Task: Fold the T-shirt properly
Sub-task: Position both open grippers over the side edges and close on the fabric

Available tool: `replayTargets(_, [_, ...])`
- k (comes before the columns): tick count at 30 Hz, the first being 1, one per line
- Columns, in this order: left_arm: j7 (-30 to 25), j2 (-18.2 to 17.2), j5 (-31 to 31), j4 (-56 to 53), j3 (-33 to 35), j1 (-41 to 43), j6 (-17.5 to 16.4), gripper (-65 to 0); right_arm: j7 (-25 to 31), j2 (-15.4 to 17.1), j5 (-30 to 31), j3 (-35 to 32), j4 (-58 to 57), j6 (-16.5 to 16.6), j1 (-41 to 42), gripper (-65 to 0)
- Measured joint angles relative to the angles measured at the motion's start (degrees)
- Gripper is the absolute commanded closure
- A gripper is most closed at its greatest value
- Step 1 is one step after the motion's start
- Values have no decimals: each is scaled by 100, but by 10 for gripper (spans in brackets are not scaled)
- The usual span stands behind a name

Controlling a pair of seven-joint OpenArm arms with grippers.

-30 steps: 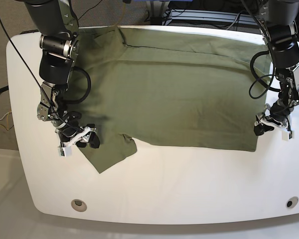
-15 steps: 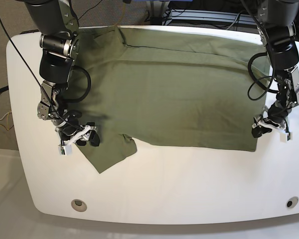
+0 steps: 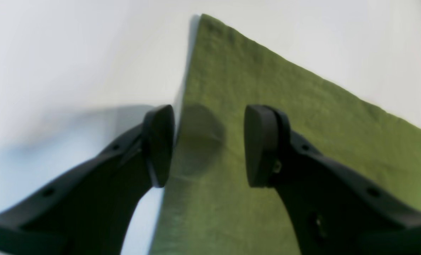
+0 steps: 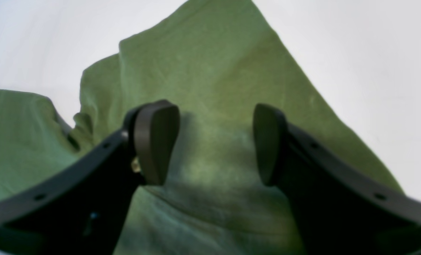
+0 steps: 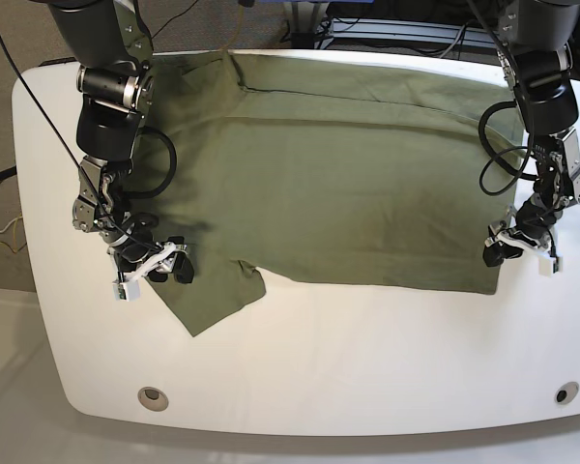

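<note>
The olive T-shirt (image 5: 338,184) lies spread on the white table (image 5: 319,367). The left gripper (image 3: 208,145) gapes across its side edge, grasping nothing; the right gripper (image 4: 215,145) gapes over its sleeve, empty.

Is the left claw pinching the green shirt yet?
No. In the left wrist view the left claw stands open astride the T-shirt's edge, but whether its tips touch the cloth is unclear.

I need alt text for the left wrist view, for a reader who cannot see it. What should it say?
Two black fingers of the left gripper stand open just above the side edge of an olive-green T-shirt. One finger is over the white table, the other over the cloth. The cloth lies flat and narrows to a corner at the top.
</note>
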Motion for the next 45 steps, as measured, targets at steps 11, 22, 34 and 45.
replayTargets(11, [50, 63, -31, 7, 33, 9, -118, -284, 57, -2, -28, -28, 0, 0, -26, -357])
replayTargets(22, [44, 66, -39, 11, 33, 2, -96, -283, 81, -2, -28, -57, 4, 4, -44, -359])
replayTargets(34, [13, 79, 2, -17, 39, -17, -57, -294, 57, -2, 39, -33, 15, 7, -59, -362])
replayTargets(45, [-55, 85, -4, -66, 50, -26, -81, -295, 107, -4, 61, -33, 9, 4, -90, -364])
